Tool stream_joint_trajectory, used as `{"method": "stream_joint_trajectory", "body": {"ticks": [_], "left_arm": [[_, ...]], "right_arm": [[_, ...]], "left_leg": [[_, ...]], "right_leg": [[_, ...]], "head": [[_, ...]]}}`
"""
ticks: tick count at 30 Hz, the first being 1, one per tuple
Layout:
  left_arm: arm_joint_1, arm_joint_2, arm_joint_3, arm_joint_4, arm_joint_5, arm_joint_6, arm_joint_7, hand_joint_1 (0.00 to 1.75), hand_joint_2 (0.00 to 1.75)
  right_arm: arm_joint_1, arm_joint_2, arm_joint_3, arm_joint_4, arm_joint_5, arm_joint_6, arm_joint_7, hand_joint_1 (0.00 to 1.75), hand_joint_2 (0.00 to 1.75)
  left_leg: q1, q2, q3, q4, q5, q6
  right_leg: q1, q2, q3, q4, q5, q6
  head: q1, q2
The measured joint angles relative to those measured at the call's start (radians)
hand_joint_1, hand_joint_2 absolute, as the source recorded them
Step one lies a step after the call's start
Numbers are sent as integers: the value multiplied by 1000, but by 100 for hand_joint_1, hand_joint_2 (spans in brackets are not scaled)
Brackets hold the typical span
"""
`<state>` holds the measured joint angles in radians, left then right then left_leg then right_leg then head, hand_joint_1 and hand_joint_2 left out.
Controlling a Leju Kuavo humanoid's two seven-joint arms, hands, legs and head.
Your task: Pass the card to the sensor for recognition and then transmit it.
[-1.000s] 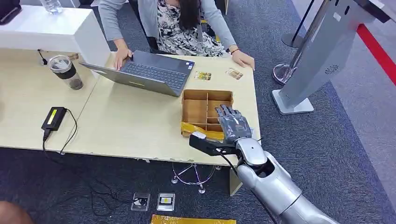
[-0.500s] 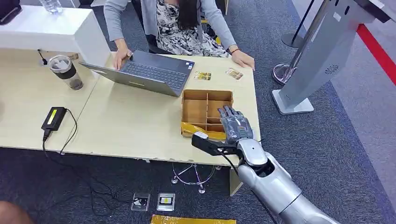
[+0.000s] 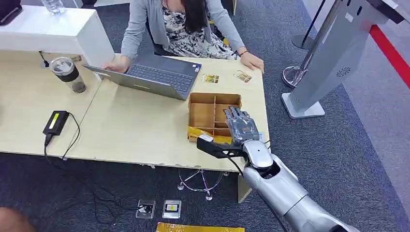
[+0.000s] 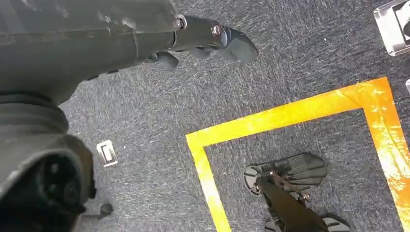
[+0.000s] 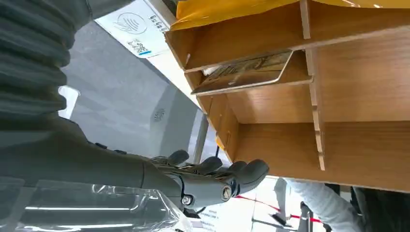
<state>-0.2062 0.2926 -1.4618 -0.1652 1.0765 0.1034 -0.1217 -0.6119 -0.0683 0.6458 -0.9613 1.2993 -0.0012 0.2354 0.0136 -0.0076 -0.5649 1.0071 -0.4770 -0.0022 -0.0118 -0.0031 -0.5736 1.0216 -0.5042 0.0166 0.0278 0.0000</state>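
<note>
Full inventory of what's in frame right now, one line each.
Wooden tray: one, brown, divided, table's right end.
Card: one, in a tray compartment.
Cards on table: two, beyond the tray.
Laptop: one, grey, open.
Tumbler: one, clear with dark contents, table's left.
Adapter: one, black, cabled.
Kiosk: one, silver, right of the table.
Person: one, seated, grey cardigan.
Right hand: over the tray, open.
Left hand: hanging over the floor.

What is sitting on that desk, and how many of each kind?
Cards lying on the desk: 2
Card in the wooden box: 1
Laptop: 1
Wooden box: 1
Cup: 1
Black charger: 1
Total: 7
</note>
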Motion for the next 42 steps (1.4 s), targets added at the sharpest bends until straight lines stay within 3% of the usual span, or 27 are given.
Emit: {"method": "stream_joint_trajectory", "body": {"ticks": [15, 42], "left_arm": [[0, 2, 0, 0, -2, -7, 0, 0, 0], [0, 5, -1, 0, -2, -9, -3, 0, 0]], "right_arm": [[-14, 23, 23, 82, 26, -12, -10, 0, 175], [-28, 23, 23, 111, 16, -23, -26, 0, 175]], "left_leg": [[0, 0, 0, 0, 0, 0], [0, 0, 0, 0, 0, 0]], "right_leg": [[0, 0, 0, 0, 0, 0], [0, 0, 0, 0, 0, 0]], "head": [[0, 0], [0, 0]]}}
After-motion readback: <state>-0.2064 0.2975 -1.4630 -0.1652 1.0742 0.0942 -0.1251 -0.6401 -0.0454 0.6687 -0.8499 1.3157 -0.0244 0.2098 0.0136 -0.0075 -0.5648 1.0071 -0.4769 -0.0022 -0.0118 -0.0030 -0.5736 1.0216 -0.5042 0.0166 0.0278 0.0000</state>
